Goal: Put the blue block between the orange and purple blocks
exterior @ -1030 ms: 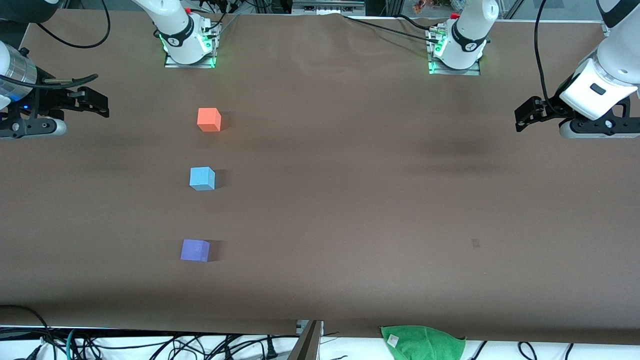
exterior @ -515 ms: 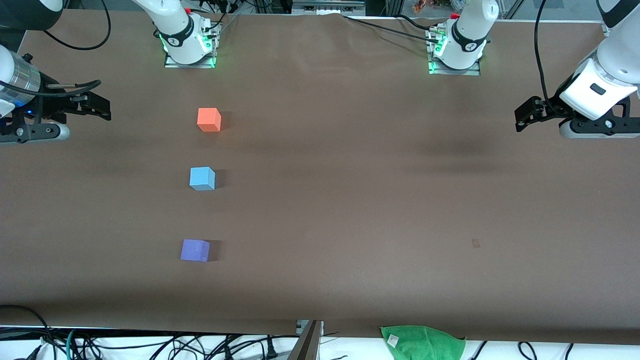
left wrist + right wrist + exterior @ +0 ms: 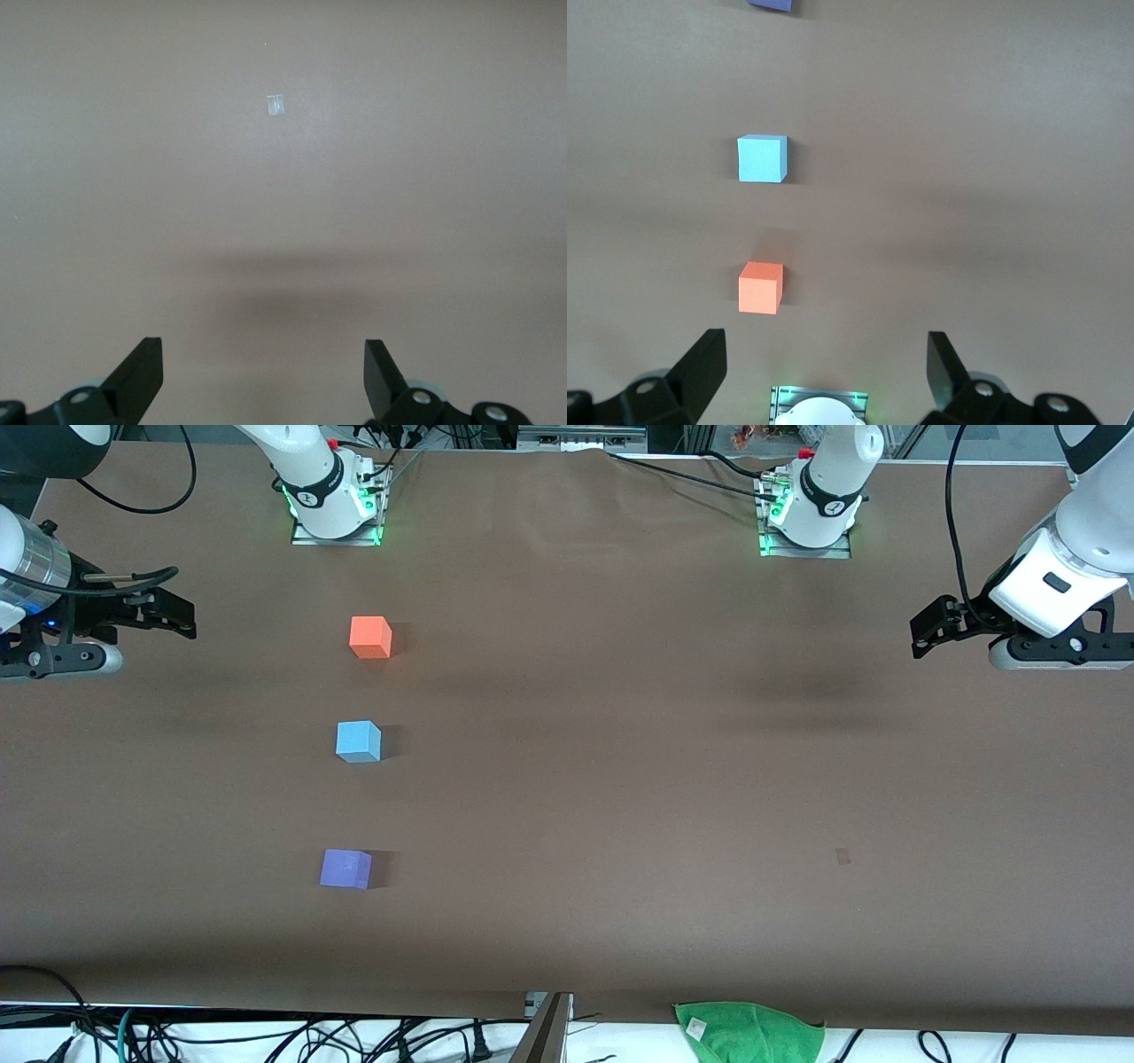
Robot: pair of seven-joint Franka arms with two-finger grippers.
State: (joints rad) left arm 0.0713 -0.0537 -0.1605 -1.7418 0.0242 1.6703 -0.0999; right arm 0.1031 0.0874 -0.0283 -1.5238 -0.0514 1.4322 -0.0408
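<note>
Since the blue block (image 3: 359, 741) already sits mid-column, left of frame centre, between the orange block (image 3: 370, 637) above and the purple block (image 3: 345, 868) below, the released right hand (image 3: 182, 613), upper left, is nearer; the released left hand (image 3: 921, 638) waits upper right.

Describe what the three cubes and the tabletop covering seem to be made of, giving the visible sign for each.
Orange block, blue block, purple block: probably foam or painted wood; flat matte colour, no glare or grain, crisp edges. Table cover: likely brown paper or thin matte sheet; dull, with faint ripples near the arm bases.
</note>
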